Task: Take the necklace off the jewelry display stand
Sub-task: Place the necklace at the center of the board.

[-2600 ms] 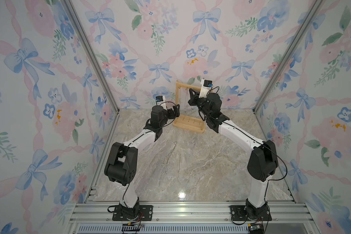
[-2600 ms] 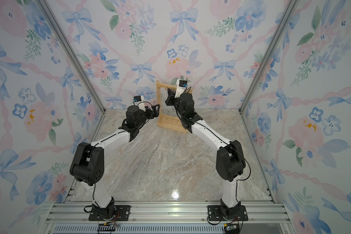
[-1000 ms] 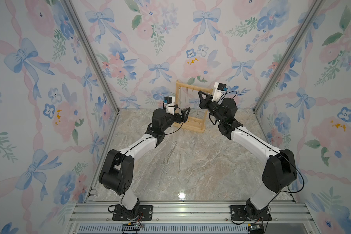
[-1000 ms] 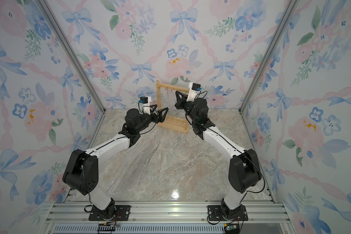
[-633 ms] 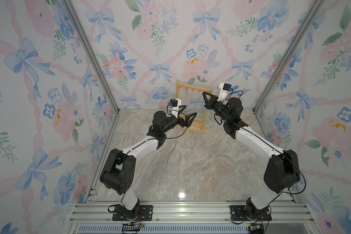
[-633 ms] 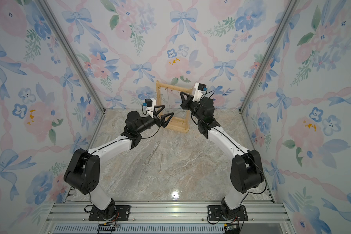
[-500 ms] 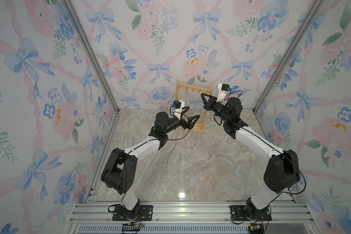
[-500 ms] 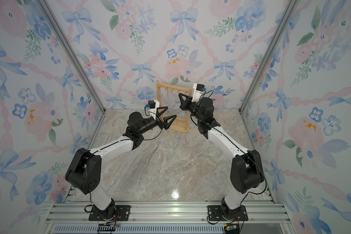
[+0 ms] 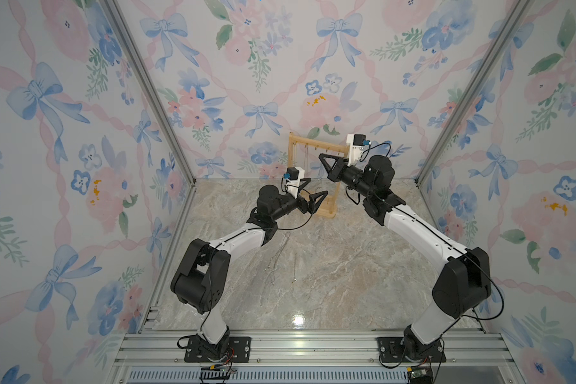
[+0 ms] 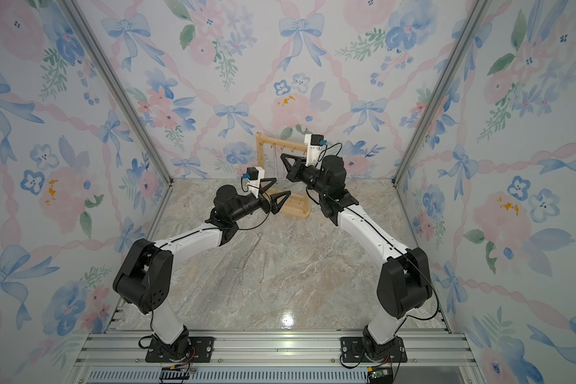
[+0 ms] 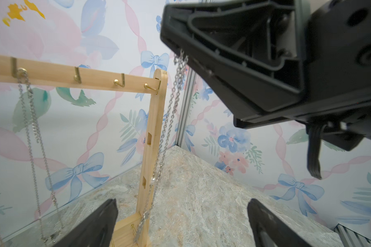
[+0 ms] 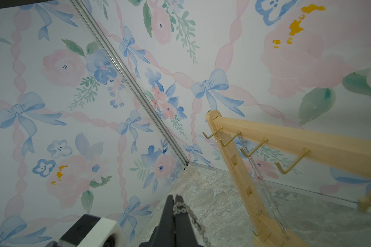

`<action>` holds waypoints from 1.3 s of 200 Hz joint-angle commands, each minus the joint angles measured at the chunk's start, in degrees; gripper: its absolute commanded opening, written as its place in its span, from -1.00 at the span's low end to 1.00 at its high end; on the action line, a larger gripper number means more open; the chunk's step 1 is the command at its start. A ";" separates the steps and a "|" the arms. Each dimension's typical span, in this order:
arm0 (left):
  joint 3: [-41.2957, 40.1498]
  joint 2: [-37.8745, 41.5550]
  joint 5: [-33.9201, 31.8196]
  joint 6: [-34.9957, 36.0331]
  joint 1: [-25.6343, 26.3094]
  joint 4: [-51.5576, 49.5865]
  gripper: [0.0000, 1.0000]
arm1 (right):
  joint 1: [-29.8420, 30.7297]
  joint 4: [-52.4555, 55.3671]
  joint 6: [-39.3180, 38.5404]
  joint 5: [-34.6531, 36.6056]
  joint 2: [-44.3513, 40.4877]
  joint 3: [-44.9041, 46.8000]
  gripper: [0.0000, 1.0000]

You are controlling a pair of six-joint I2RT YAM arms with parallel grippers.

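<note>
Marble tabletop within floral walls; jewelry display stand at 12 o'clock. Right gripper, clenched on the necklace, holds it dangling beside the stand's post; left gripper gapes below. Best practice: draw slowly toward 6 o'clock, keeping the tail clear of base pegs.

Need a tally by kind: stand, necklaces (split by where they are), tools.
jewelry display stand: 1
necklaces hung on it: 2 (gold chain, silver chain)
held necklace, pinched in the shut right tool: 1
necklaces on the table: 2 (long chain, short chain)
tools: 2 (right tool, open left tool)
total: 8
</note>
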State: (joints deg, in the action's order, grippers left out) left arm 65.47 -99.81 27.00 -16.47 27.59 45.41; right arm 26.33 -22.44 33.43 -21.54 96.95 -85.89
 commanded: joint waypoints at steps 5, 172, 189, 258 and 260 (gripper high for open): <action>-0.21 -0.17 -3.18 1.70 -0.46 1.61 0.96 | 1.16 2.33 -1.76 -1.73 -1.10 -2.41 -1.00; -1.22 0.98 -7.93 0.75 -0.65 1.86 0.78 | 4.30 4.71 -1.87 -6.70 1.90 -7.05 -1.00; -1.73 1.68 -7.78 0.89 -0.70 2.13 0.71 | 4.74 5.77 -2.49 -7.02 2.40 -7.95 -1.00; -2.70 2.96 -5.36 0.82 -0.69 3.79 -0.21 | 5.23 7.22 -2.93 -8.26 3.78 -9.80 -1.00; -2.69 3.00 -5.25 0.80 -0.65 3.80 -0.25 | 5.23 7.29 -2.98 -8.28 3.78 -9.78 -1.00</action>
State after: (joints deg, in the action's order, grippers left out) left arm 63.51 -99.07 19.86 -15.88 27.33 46.89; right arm 30.96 -16.45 31.66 -28.53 99.74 -93.95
